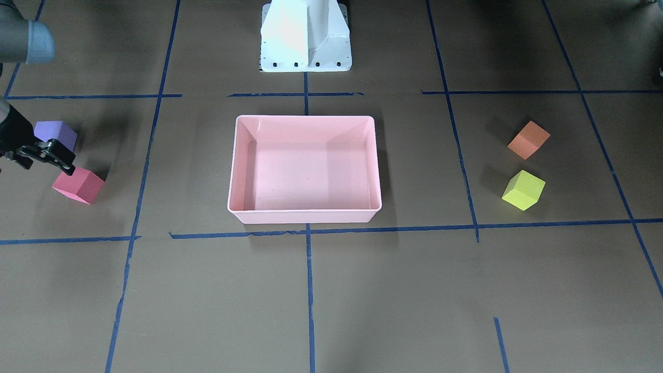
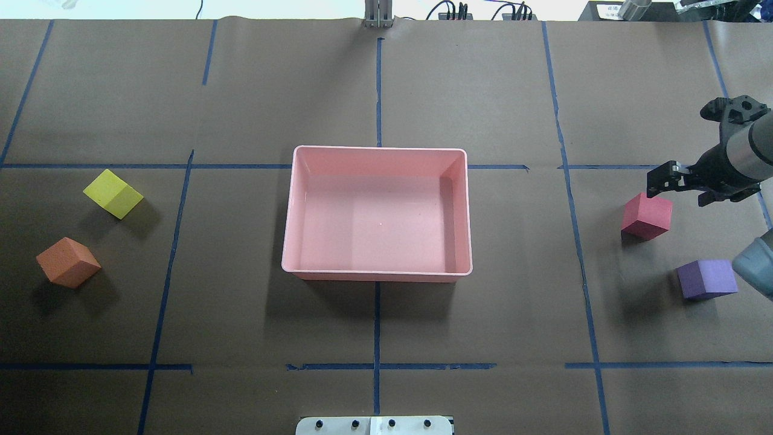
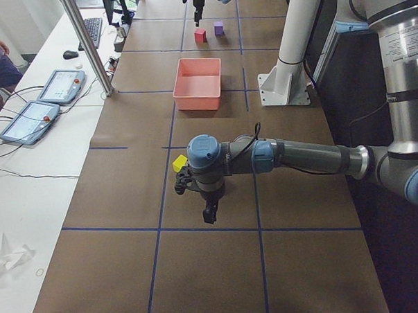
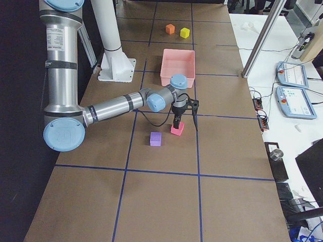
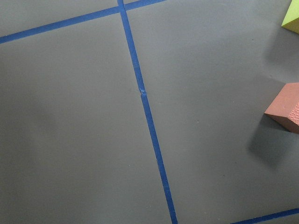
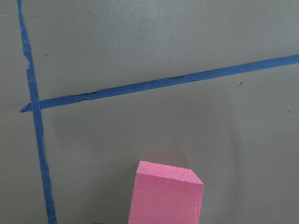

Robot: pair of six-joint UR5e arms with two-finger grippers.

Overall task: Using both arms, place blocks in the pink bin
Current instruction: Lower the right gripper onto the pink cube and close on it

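The right claw [image 2: 676,191], open and empty, hung just above the red-pink foam cube [image 2: 647,216] at the frame's right, apparently poised to grasp it for the pale pink plastic bin [image 2: 295,211]; whether the left claw [image 3: 209,216] was open could not be told.

- Most likely a robotics lab: grey jointed arms [image 4: 116,106] beside a white pedestal [image 1: 305,36].
- Brown-papered table [image 2: 241,90] gridded with blue tape [image 2: 377,320].
- Touchscreen pendants [image 3: 60,87] and keyboard [image 3: 92,27] on a side bench [image 3: 31,206].

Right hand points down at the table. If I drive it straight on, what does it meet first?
Probably the red-pink block: the right hand hangs above it, open and pointing down. Alignment is hard to judge, so it may land on the block's top rather than straddle it.
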